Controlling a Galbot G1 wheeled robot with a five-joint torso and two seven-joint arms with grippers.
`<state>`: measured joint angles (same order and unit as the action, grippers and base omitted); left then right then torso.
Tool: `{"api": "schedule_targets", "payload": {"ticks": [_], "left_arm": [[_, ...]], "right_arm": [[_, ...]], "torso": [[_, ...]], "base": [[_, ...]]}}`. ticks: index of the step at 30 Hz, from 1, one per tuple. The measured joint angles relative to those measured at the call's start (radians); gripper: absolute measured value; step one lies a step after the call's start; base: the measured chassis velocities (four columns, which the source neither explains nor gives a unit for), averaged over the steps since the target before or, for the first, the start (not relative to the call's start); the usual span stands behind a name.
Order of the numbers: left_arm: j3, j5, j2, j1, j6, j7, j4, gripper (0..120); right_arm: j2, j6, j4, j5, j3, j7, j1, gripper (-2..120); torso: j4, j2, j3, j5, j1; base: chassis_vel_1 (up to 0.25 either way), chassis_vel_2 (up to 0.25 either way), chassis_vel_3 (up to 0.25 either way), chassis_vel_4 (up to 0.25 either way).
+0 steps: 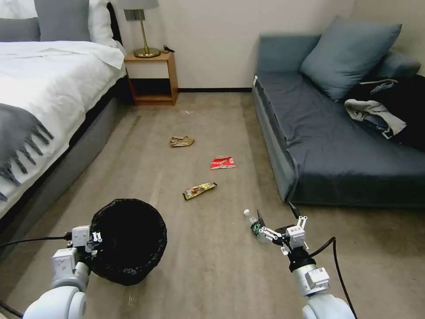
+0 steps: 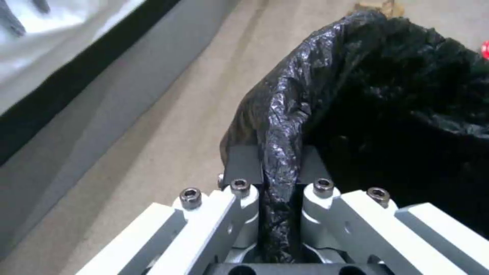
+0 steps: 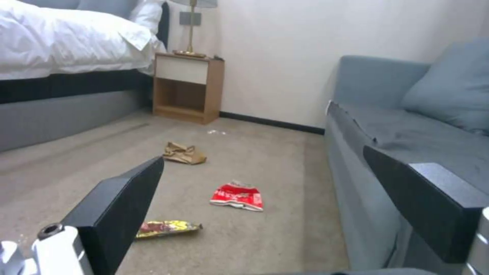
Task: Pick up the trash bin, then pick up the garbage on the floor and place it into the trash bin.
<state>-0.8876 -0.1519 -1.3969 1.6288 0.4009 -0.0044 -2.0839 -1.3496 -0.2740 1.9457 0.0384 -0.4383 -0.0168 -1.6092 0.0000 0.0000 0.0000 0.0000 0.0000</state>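
Note:
The trash bin (image 1: 128,239), lined with a crinkled black bag, is at the lower left of the head view. My left gripper (image 1: 94,241) is shut on its near rim, and in the left wrist view the fingers (image 2: 243,162) pinch the bag fold of the bin (image 2: 387,95). My right gripper (image 1: 277,216) is open low over the carpet, with the clear bottle (image 1: 253,223) just beside its left finger. Farther off lie a yellow wrapper (image 1: 199,191), a red-and-white packet (image 1: 222,162) and a brown paper bag (image 1: 181,141). Nothing lies between the jaws of the right gripper (image 3: 265,164), and beyond it are the wrapper (image 3: 168,227), the packet (image 3: 237,196) and the paper bag (image 3: 184,153).
A bed (image 1: 48,102) with a grey base runs along the left. A wooden nightstand (image 1: 152,79) with a lamp stands at the back wall. A blue sofa (image 1: 336,146) with a cushion and a heap of clothes (image 1: 389,110) borders the right. Carpet lies open between them.

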Motion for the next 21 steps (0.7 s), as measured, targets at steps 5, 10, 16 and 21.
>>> {"api": "schedule_targets", "payload": {"ticks": [5, 10, 16, 21], "left_arm": [[-0.006, -0.003, -0.002, 0.001, -0.024, 0.0, 0.002, 7], [-0.009, -0.006, -0.007, 0.003, -0.039, -0.003, 0.002, 7], [-0.008, -0.007, -0.015, 0.006, -0.048, -0.007, 0.003, 7], [-0.003, -0.004, -0.024, 0.014, -0.064, -0.013, 0.014, 7]], "right_arm": [[-0.003, -0.003, -0.003, 0.002, 0.001, -0.002, 0.0, 100], [0.0, -0.006, -0.004, 0.002, 0.0, -0.003, 0.0, 100], [0.008, -0.006, -0.004, 0.002, 0.0, -0.003, 0.002, 100], [0.043, 0.02, -0.018, 0.001, 0.025, 0.005, 0.023, 100]], "torso": [[0.0, 0.0, 0.0, 0.0, 0.0], [0.0, 0.0, 0.0, 0.0, 0.0], [-0.0001, 0.0, 0.0, 0.0002, 0.0], [-0.0001, 0.0, 0.0, 0.0001, 0.0]], "base": [[-0.029, 0.028, 0.034, -0.014], [-0.117, 0.12, 0.117, -0.106], [-0.217, 0.2, 0.193, -0.195], [-0.149, 0.171, 0.155, -0.138]]}}
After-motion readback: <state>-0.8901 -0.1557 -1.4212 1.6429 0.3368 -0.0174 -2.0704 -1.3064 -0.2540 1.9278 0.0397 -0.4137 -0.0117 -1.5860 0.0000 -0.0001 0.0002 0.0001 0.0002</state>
